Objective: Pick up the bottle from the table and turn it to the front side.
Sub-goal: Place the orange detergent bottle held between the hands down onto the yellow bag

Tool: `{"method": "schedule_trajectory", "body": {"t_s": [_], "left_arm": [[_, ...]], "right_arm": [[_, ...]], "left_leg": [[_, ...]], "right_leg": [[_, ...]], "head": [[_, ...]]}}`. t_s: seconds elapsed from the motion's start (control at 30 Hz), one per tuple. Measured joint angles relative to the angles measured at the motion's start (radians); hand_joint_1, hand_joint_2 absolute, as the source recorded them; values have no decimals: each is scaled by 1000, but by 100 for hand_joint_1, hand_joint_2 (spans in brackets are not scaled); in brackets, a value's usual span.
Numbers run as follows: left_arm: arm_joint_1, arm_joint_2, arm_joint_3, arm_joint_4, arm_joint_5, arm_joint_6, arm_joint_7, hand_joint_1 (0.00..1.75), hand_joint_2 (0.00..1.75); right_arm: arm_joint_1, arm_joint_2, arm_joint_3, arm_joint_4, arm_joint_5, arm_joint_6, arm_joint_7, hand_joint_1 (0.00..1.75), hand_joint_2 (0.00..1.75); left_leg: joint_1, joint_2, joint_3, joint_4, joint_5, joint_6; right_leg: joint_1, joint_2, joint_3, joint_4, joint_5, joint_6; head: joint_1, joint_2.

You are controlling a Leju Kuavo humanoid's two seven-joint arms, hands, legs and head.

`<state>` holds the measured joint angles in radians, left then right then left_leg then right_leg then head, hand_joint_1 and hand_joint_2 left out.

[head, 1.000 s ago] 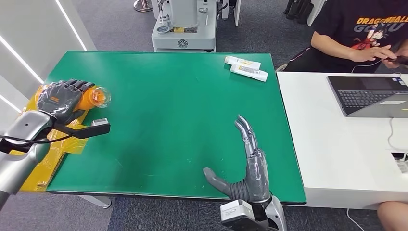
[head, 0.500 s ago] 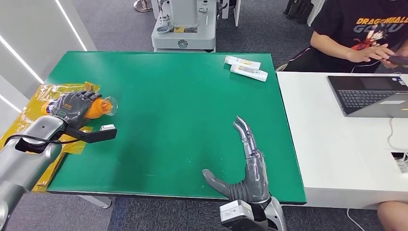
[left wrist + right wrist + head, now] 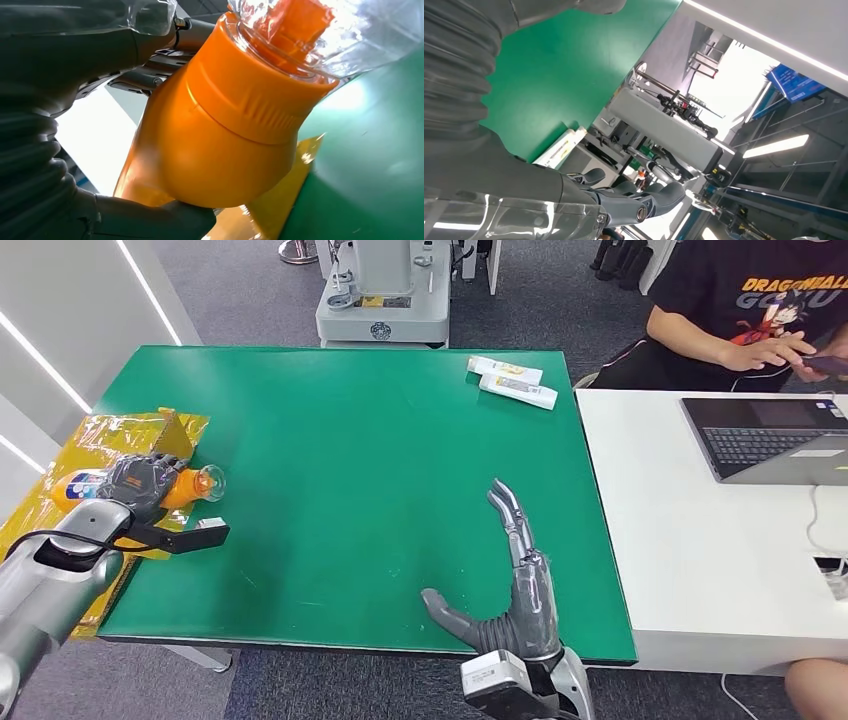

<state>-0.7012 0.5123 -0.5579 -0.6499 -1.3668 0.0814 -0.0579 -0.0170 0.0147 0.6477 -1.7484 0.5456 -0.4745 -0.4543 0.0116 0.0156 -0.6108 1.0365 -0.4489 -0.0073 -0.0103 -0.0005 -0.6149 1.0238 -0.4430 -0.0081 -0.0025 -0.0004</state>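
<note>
An orange bottle [image 3: 186,486] with a clear cap lies sideways in my left hand [image 3: 135,481], over the left edge of the green table [image 3: 380,460]. Its cap points toward the table's middle. Up close in the left wrist view, the orange bottle [image 3: 220,130] sits between my thumb and darker fingers [image 3: 150,65], the clear cap beyond them. My right hand [image 3: 515,575] hovers above the table's near edge, fingers straight and spread, holding nothing.
A yellow foil-covered box [image 3: 105,435] sits at the table's left edge beneath my left hand. Two white tubes [image 3: 512,381] lie at the far right corner. A seated person works at a white desk with a laptop [image 3: 765,435] on the right.
My left hand has brought the bottle down and toward the table's near left edge. The right hand has stayed where it was.
</note>
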Motion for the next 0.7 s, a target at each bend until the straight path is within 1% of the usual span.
{"method": "schedule_trajectory", "body": {"t_s": [0.27,0.5,0.7], "left_arm": [[-1,12,-7,29,-20,1,10,175,175],[0,36,-16,51,-41,14,13,175,175],[10,23,-18,81,-50,22,13,175,175]], "right_arm": [[0,1,0,0,-5,5,-2,0,175],[0,2,1,0,-17,17,-7,0,175],[0,4,1,0,-22,31,-6,0,175]], "left_leg": [[0,0,0,0,0,0],[0,-1,-1,0,0,0],[0,-1,-1,0,0,0]], "right_leg": [[0,0,0,0,0,0],[0,0,0,0,0,0],[0,0,0,0,0,0]], "head": [[0,0],[0,0],[0,0]]}}
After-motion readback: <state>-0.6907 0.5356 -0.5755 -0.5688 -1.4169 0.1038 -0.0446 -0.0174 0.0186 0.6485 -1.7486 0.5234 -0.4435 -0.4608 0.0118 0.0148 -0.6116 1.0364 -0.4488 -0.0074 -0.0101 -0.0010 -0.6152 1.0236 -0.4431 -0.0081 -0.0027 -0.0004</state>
